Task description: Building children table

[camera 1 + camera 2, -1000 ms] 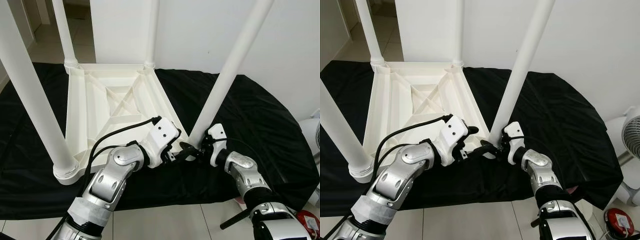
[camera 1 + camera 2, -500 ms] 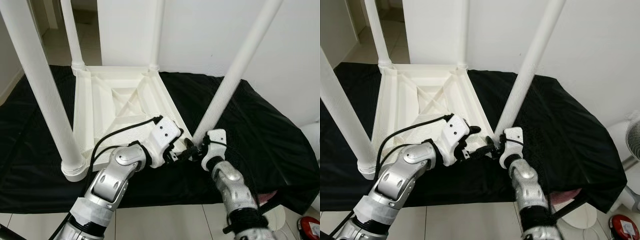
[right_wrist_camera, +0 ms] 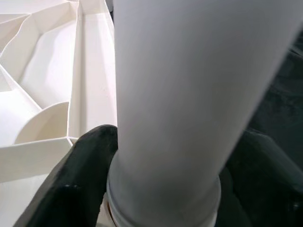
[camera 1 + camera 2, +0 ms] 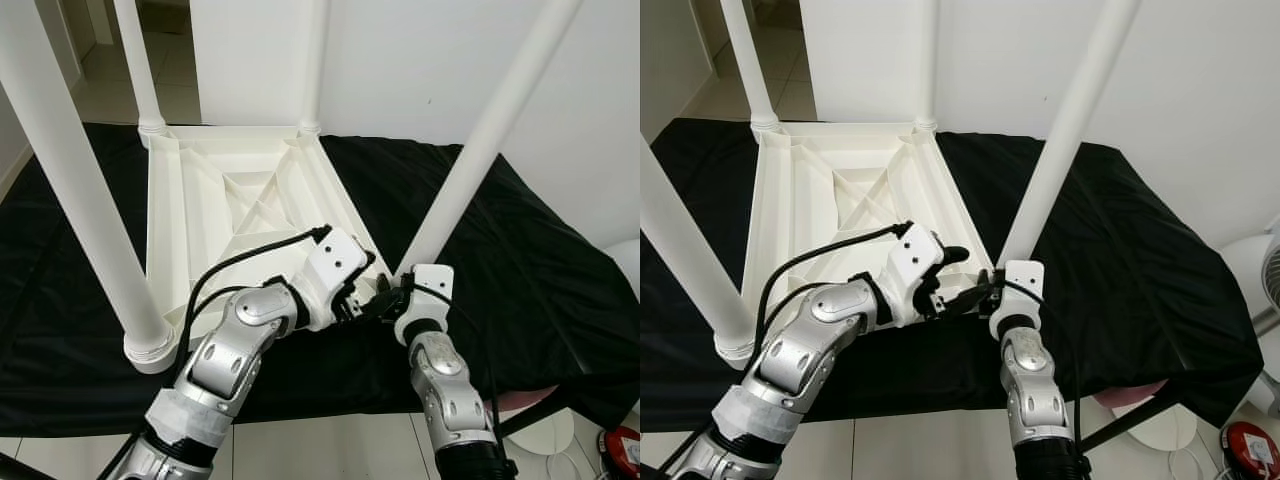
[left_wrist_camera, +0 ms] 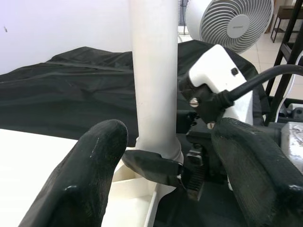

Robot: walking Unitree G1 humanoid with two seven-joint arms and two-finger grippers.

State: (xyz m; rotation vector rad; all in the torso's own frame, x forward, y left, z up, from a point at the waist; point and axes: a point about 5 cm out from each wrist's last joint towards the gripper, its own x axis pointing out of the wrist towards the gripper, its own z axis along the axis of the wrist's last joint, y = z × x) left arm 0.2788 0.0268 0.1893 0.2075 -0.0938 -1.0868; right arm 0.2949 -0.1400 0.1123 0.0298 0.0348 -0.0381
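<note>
Four legs up on the upturned tabletop (image 4: 230, 200), lying left of centre on the black cloth (image 4: 520, 240). Right gripper (image 3: 161, 189) clamped round the near right leg (image 4: 480, 150) at its socket, likely still seating it. Left gripper (image 5: 161, 170) spread wide just beside, holding nothing.

Black cloth (image 4: 520, 250), white fan (image 5: 230, 23)

Near-right leg (image 4: 480, 150) base hemmed by both grippers; open room between far legs (image 4: 135, 60).
</note>
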